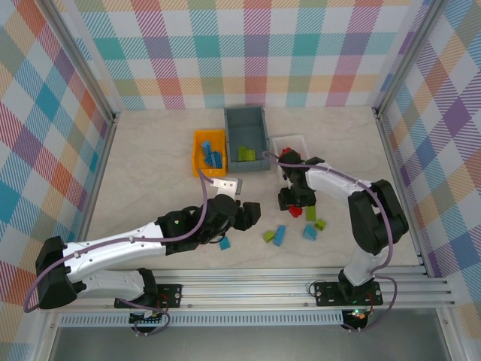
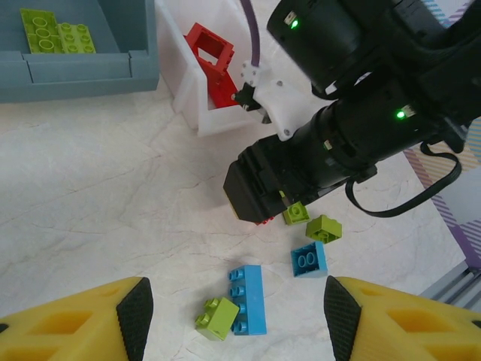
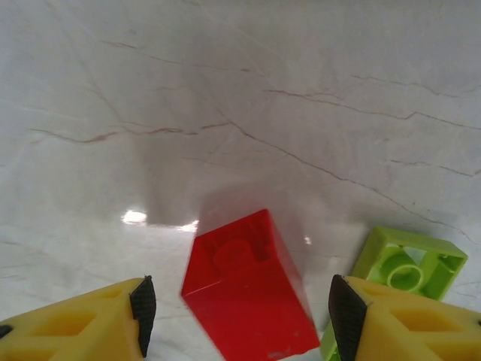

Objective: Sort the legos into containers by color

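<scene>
My right gripper (image 3: 242,310) stands wide astride a red brick (image 3: 248,289) near the white bin (image 2: 184,94), which holds a red frame (image 2: 214,56), so I expect a short carry. My left gripper (image 2: 234,316) hangs wide and empty, farther from that bin, out of the way

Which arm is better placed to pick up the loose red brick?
Right. The right fingers stand open astride the red brick on the table, with the white bin of reds close by. The left fingers hang open over a blue brick instead.
</scene>
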Controlling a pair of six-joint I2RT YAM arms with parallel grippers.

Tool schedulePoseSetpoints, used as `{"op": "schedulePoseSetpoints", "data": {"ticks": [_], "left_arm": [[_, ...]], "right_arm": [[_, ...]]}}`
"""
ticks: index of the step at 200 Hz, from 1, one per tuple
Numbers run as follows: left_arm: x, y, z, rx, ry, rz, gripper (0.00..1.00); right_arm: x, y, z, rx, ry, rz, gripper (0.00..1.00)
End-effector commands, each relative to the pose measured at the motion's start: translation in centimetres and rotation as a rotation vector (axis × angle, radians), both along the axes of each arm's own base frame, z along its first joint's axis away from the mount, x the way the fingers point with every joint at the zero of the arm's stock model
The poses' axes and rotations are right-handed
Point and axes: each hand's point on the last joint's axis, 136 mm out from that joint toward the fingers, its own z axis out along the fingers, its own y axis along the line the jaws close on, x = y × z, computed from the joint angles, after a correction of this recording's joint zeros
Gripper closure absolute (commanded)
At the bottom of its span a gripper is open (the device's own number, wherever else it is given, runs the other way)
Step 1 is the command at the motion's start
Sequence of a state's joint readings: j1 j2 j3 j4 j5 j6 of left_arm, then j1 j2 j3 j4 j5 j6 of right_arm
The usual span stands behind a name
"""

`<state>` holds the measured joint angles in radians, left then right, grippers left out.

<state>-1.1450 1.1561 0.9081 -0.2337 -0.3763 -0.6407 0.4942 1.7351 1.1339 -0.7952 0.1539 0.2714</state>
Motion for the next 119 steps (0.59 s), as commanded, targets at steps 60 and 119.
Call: {"op": "schedulePoseSetpoints", "data": {"ticks": [60,119], "left_arm": [[-0.2,0.2,0.6,-0.022,-0.001,0.012,0.37],[0.0,0.1,1.0,-0.023,-0.01,0.015,0.37]], "right_arm": [[-0.3,0.1,-0.9,-0.008,0.024,0.002,0.51],[0.6,0.0,3.1,0.03,-0.104,-0.041,0.64]]}}
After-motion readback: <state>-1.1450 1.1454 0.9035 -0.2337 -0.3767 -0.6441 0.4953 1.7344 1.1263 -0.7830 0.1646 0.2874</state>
